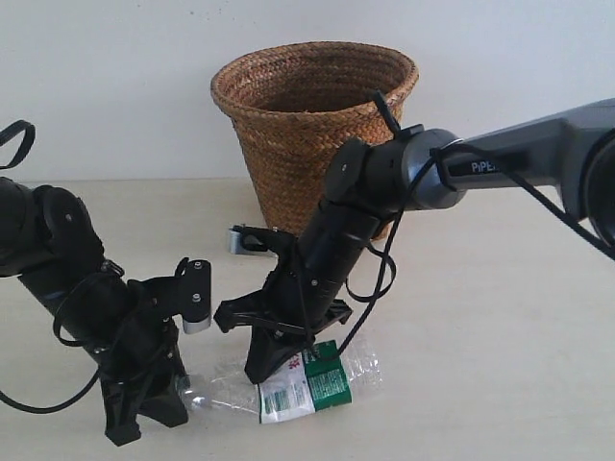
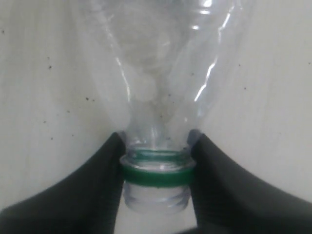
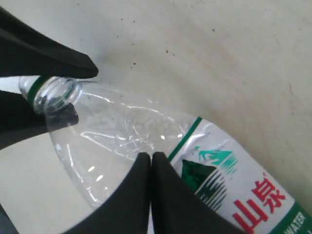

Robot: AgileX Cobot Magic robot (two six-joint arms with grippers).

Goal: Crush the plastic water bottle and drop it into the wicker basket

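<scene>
The plastic water bottle (image 1: pixel 322 384) lies on its side on the table, flattened, near the front edge. Its green-and-white label faces up, and the mouth shows a green ring but no cap (image 2: pixel 156 173). My left gripper (image 1: pixel 152 413) (image 2: pixel 156 161) is shut on the bottle's neck, one finger on each side. My right gripper (image 1: pixel 261 373) (image 3: pixel 151 156) is shut, its fingertips together and resting on the clear bottle body (image 3: pixel 117 131) beside the label. The wicker basket (image 1: pixel 317 125) stands upright behind both arms, its opening unobstructed.
The pale table (image 1: pixel 500 336) carries only the bottle, the basket and the arms. A white wall (image 1: pixel 115 86) runs behind the basket. Loose black cables (image 1: pixel 380 279) hang off the right arm, and more loop off the left arm (image 1: pixel 67 317).
</scene>
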